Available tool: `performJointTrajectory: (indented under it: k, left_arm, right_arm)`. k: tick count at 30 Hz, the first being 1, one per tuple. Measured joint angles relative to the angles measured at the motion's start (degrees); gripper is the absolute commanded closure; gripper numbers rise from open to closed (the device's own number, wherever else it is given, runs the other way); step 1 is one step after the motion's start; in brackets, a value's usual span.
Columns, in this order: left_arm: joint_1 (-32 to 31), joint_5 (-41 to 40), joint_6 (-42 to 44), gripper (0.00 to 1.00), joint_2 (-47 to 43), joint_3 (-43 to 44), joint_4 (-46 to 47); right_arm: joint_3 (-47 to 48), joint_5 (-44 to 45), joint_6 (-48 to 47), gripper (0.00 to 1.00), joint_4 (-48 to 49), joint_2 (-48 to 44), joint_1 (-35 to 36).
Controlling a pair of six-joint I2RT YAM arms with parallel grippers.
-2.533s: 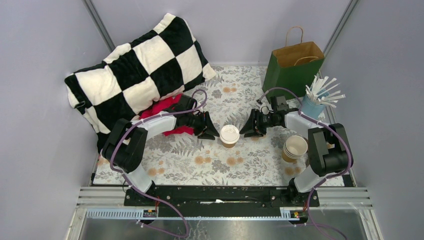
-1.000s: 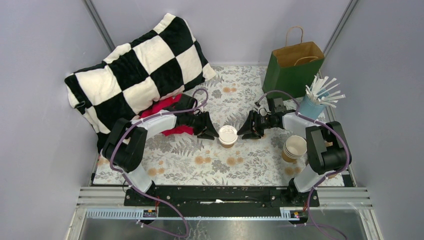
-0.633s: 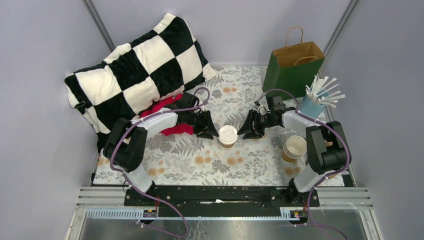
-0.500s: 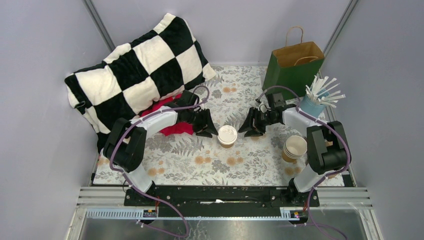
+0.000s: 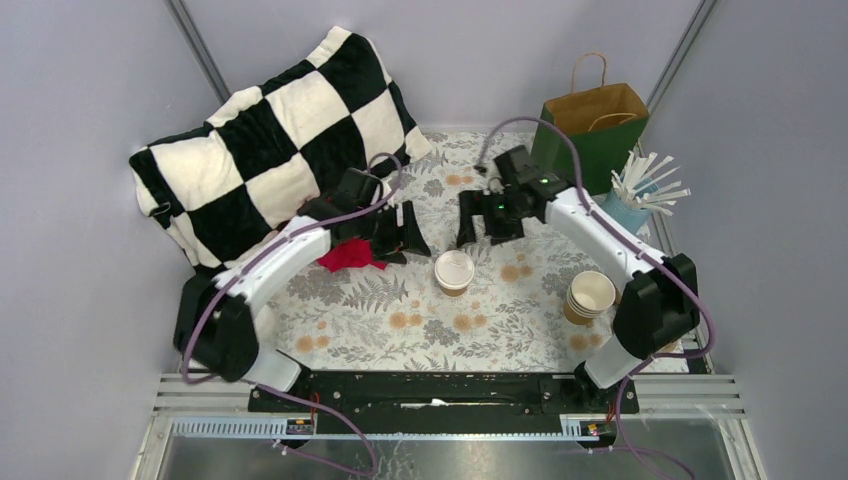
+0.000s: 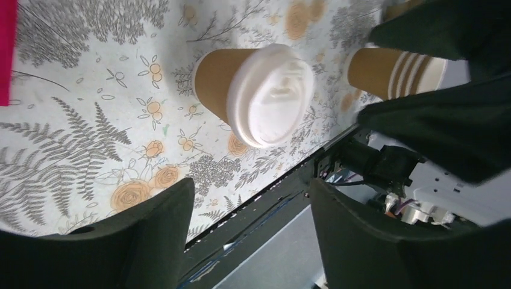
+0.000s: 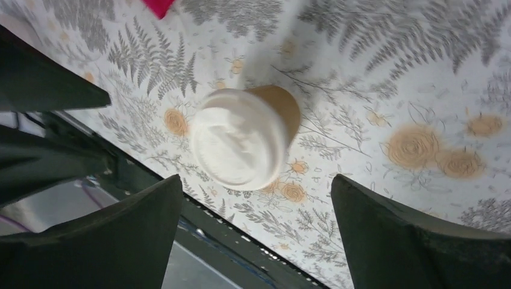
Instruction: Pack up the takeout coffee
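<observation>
the small brown kraft paper cup with a white plastic lid (image 5: 454,271) stands upright on the floral-patterned counter (image 5: 420,325), roughly midway between left and right, with nothing touching it. a second ago 2 pincers sat low on either side of it, close to its walls; now both arms have lifted and drawn back toward the far side. the left pincer (image 5: 400,232) hangs to the far left of the cup and the right pincer (image 5: 478,222) to its far right, each apart from it. both are released: each wrist view shows 2 dark fingers spread wide, looking down on the lidded cup with nothing between them. the cup has hardly shifted, and its lid looks seated all round. i read this as the end of the work on the cup where it stands, with the packing itself not yet begun. the green paper bag with a brown inside and looped handles (image 5: 585,135) stands open at the far right, well apart from the cup. 1 pincer would have to come back down, close on the cup wall below the lid, and carry it there upright; the right arm looks better placed. too hard a squeeze could buckle the paper or pop the lid. the stack of lidless brown paper cups (image 5: 590,295) and the blue cup of white sticks (image 5: 625,210) stand near that route.
</observation>
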Motion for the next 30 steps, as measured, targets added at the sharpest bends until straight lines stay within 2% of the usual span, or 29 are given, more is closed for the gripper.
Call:
performJointTrajectory:
  k: [5, 9, 15, 23, 30]
  left_arm:
    - [0.0, -4.9, 0.0, 0.13, -12.7, 0.3, -0.7]
    - [0.0, -7.6, -0.3, 0.12, -19.2, 0.2, -0.4]
    - [0.0, -9.8, -0.5, 0.1, -20.3, -1.2, -0.3]
    - [0.0, -10.9, -0.7, 0.09, -21.0, -2.9, -0.5]
    - [0.0, -11.2, -0.7, 0.08, -21.7, -3.0, -0.5]
  right_arm:
    - [11.8, 12.3, -4.7, 0.0, -6.8, 3.8, 14.1]
    - [17.2, 20.8, -7.1, 0.0, -10.7, 9.7, 20.3]
    - [18.2, 27.4, -8.9, 0.0, -15.3, 14.0, 22.8]
    - [18.3, 27.5, -9.1, 0.0, -15.8, 14.0, 23.1]
    - [18.3, 27.2, -8.8, 0.06, -15.6, 14.9, 24.0]
